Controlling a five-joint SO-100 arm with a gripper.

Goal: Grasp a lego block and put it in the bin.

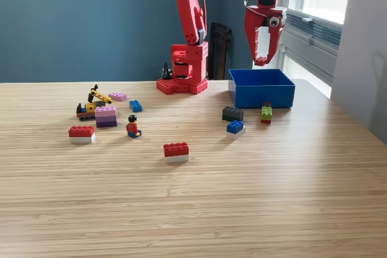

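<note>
The red claw [264, 49] hangs high over the blue bin [261, 87], pointing down, and it is nearly shut, though I see nothing in it. The bricks lie lower and nearer to me on the wooden bench [193, 209]: a green brick [266, 112] just in front of the bin, a dark grey one [232, 113] and a small blue one [235, 127] beside it. The bin is smooth plastic with low straight walls, and the bricks are small, hard and bumpy on top.
</note>
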